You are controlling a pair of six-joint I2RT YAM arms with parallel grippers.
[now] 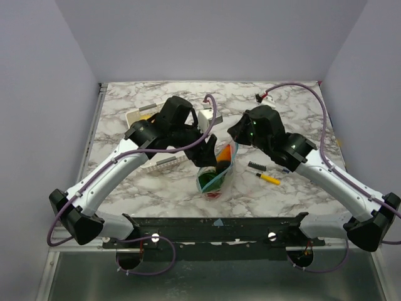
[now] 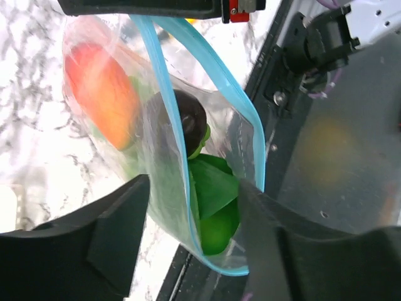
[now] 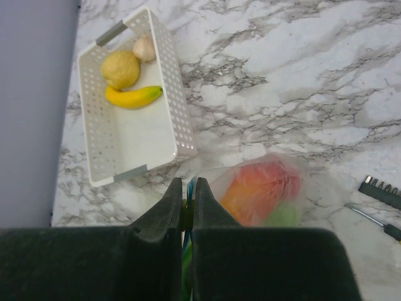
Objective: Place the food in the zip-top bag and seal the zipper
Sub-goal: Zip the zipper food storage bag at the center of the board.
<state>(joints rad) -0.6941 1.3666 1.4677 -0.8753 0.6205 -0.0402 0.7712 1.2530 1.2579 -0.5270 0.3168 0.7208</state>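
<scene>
Grey veins are running across the white marble-patterned tabletop (image 3: 301,56). A light-blue strip (image 2: 163,94) is edging the crinkly clear plastic bag (image 2: 241,135), where an orange-red toy piece (image 2: 103,94), a glossy dark eggplant (image 2: 191,116) and green leaves (image 2: 216,188) are showing through. At ten o'clock in the right wrist view, a yellow toy banana (image 3: 133,97) is brightening the white perforated basket (image 3: 178,106).

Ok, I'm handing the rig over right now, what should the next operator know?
Left hand: open, straddling the mouth of the crinkly clear zip-top bag.
Right hand: shut, apparently pinching the light-blue zipper strip.
Done: orange toy mango, dark eggplant and green leaves are in the bag.
To do: yellow banana, yellow lemon and a pale bulb lie in the white perforated basket; move them over, then seal the open zipper.
</scene>
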